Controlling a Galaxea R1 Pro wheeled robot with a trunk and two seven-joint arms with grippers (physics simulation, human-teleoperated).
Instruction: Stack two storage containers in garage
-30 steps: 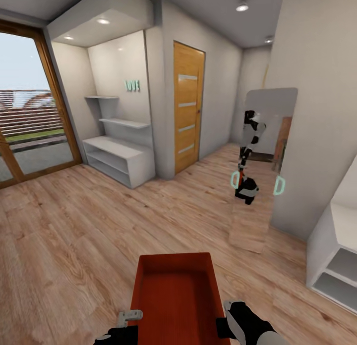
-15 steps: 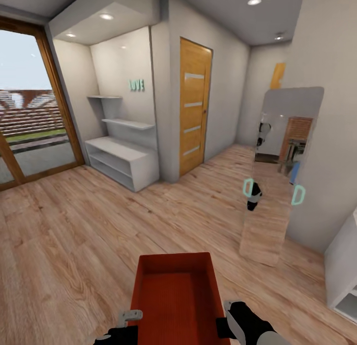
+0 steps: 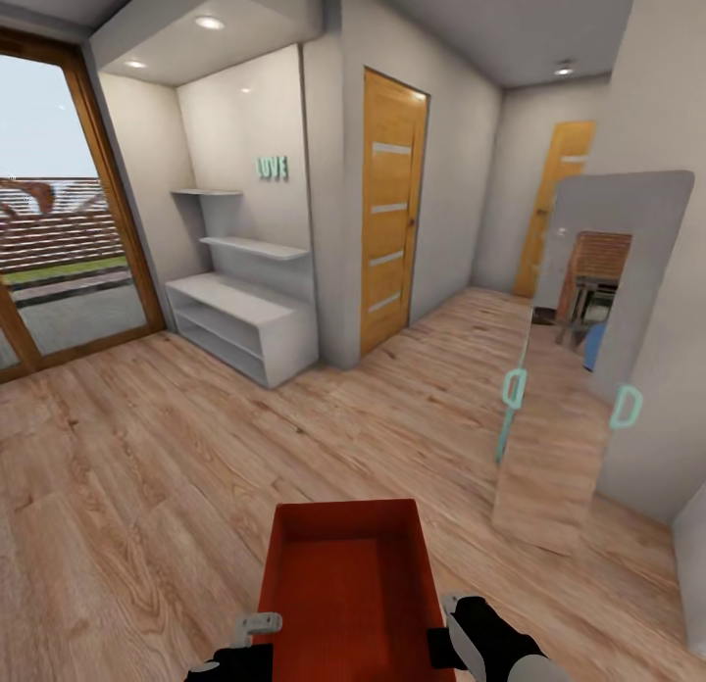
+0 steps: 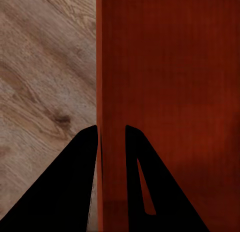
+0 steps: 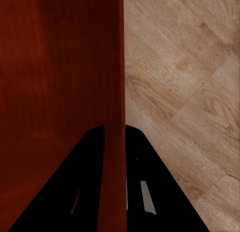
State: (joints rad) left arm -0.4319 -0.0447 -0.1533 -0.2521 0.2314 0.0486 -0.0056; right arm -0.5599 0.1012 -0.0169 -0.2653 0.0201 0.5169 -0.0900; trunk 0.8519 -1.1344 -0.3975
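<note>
An orange-red storage container (image 3: 345, 584) hangs low in front of me over light wood planks, its open top facing up. My left gripper (image 3: 257, 625) is shut on its left wall, and my right gripper (image 3: 456, 618) is shut on its right wall. In the left wrist view the left gripper (image 4: 111, 129) has its dark fingers on either side of the thin container wall (image 4: 99, 67). The right wrist view shows the right gripper (image 5: 115, 128) pinching the opposite wall (image 5: 121, 57) the same way. The garage and its floor are out of view.
A wooden door with glass strips (image 3: 395, 212) stands ahead, and a second door (image 3: 554, 202) is at the end of a corridor. White shelving (image 3: 240, 319) fills the alcove at left beside a glass sliding door (image 3: 49, 212). A tall mirror (image 3: 588, 368) stands near the right wall.
The whole view has shifted, so the camera has moved: the mirror slid right, the far door came into sight, and my reflection left the mirror. Both grips on the container are unchanged.
</note>
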